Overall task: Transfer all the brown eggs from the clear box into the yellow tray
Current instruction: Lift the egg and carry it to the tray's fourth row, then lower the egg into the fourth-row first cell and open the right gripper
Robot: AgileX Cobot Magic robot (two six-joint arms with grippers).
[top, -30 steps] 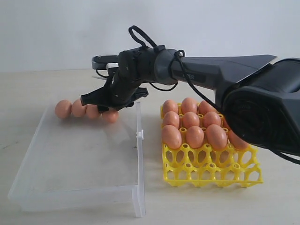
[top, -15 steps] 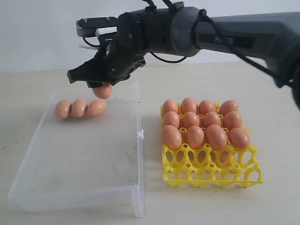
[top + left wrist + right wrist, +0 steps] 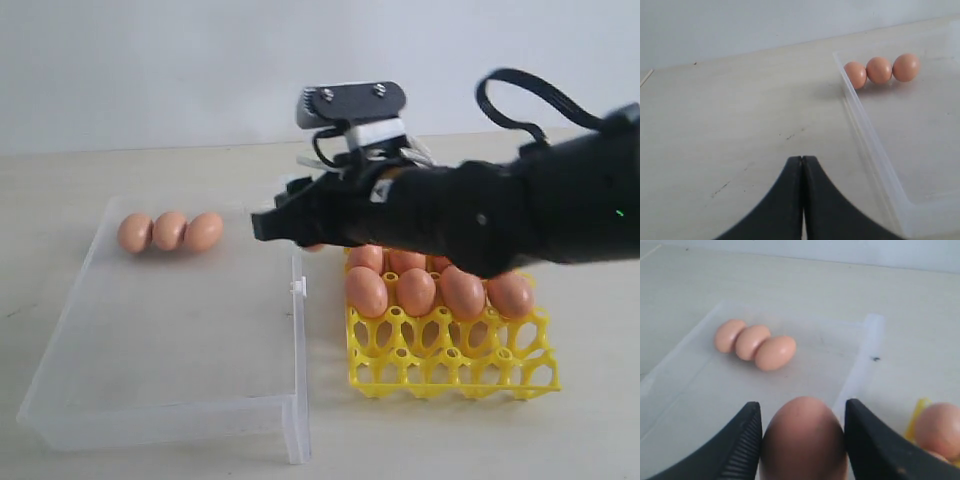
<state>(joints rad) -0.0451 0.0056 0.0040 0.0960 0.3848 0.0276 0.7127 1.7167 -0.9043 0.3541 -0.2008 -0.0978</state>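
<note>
The right fingers (image 3: pixel 742 445) pinch one brown egg (image 3: pixel 802 422) by its sides, aloft near the clear box (image 3: pixel 297 300) wall facing the yellow tray (image 3: pixel 450 365). Three others (image 3: pixel 170 231) lie boxed. Likely light, brittle and slippery, it wants gentle mid-body pressure. The left fingers (image 3: pixel 785 205) are pressed together.

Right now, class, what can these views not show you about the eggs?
Right wrist view: frame edge cuts off the carried egg.
Exterior view: the right tool hides most of it.
Exterior view: the right arm covers back rows of the yellow tray; egg count unclear.
</note>
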